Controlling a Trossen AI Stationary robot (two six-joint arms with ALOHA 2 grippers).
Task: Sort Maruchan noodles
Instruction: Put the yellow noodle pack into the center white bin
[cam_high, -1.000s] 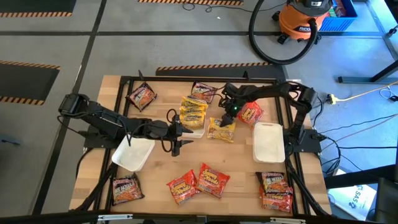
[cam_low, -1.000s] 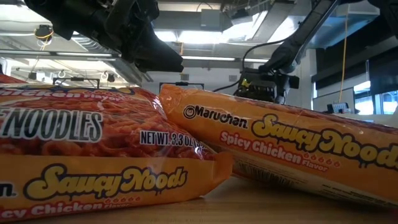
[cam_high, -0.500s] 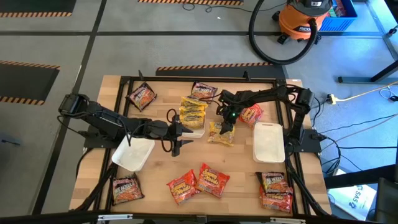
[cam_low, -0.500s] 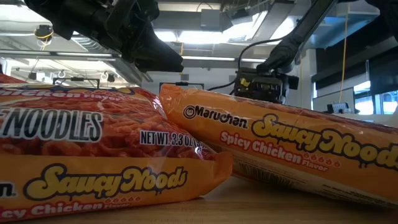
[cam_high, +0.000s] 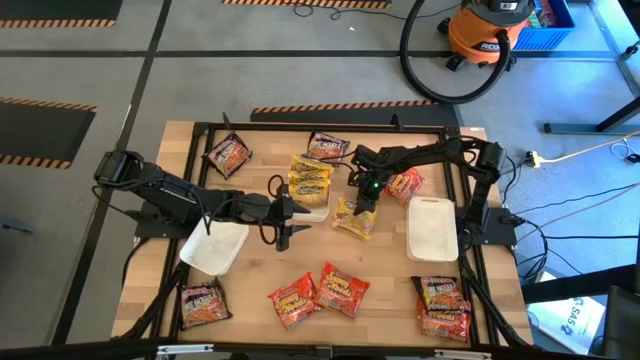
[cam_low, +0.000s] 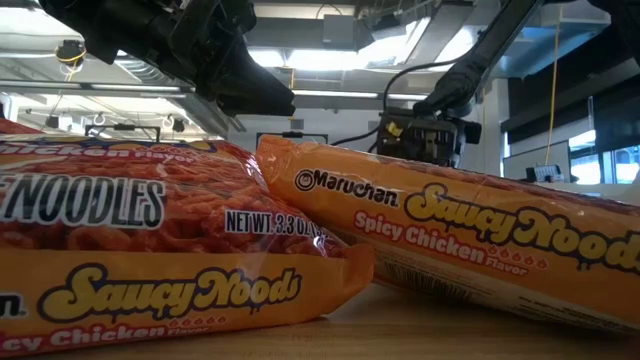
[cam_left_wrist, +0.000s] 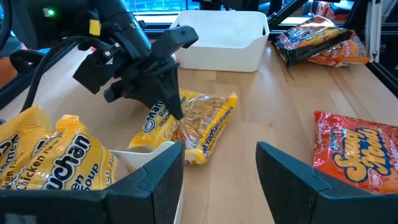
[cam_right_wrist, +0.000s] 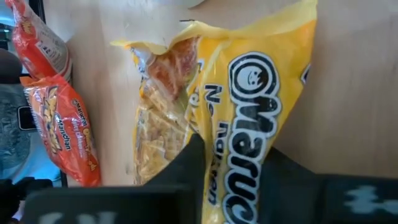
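Closest to the low camera are two red-orange packets (cam_low: 180, 260), so close they fill that view and block nearly the whole table. From overhead the same pair (cam_high: 318, 293) lies at about 6 o'clock near the front edge, touching each other. A dark packet (cam_high: 203, 303) lies at 8 o'clock, and a stack of dark and red ones (cam_high: 442, 305) at 4 o'clock, hard to count because they overlap.

Mid-table, the left gripper (cam_high: 286, 222) hangs just past a white tray (cam_high: 215, 247), fingers partly apart with nothing between them. Its wrist view shows the gap clearly.

Right at the centre, the right gripper (cam_high: 361, 205) is pinched down on the end of a yellow packet (cam_high: 354, 218), which sits just beside a second white tray (cam_high: 432, 229) at 3 o'clock. In its own wrist view the fingers (cam_right_wrist: 186, 168) cover part of the packet's lettering, so only some of the print reads.

Farther back, more yellow packets (cam_high: 311, 178) are piled at roughly 12 o'clock, partly over a third tray whose shape I can't really make out. A red packet (cam_high: 404, 184) is half hidden behind the right arm. Two dark packets (cam_high: 229, 154) sit along the far edge.
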